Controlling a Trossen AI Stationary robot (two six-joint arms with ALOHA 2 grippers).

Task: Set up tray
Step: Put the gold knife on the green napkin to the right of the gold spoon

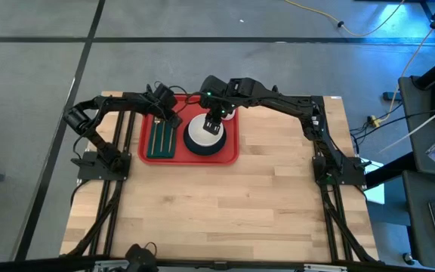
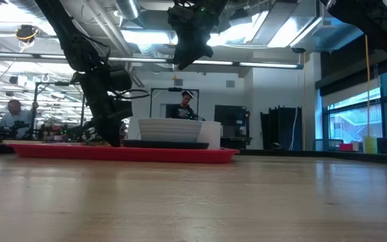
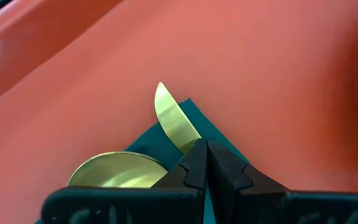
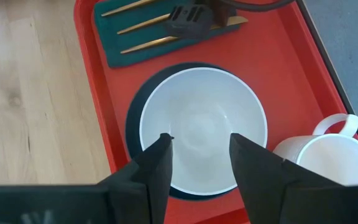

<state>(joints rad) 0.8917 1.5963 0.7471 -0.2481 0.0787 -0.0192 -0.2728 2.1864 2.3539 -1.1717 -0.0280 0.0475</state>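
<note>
Bare wooden table (image 1: 217,204): fills lower frame in the high view.

Tray (image 1: 232,155): upper centre, flat on the table. Looks nearly fully set: green napkin (image 1: 161,140) with gold cutlery (image 4: 143,23) at its left, white bowl (image 1: 205,132) on a dark plate (image 4: 134,118) at centre, white mug (image 4: 337,155) at its far right corner.

Left gripper (image 3: 207,165): fingers pressed together, low over the cutlery tips.

Right gripper (image 4: 199,163): fingers spread, empty, hovering above the bowl.

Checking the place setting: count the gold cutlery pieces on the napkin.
3, side by side on the green napkin in the tray; the left hand covers their ends, possibly hiding more.
</note>
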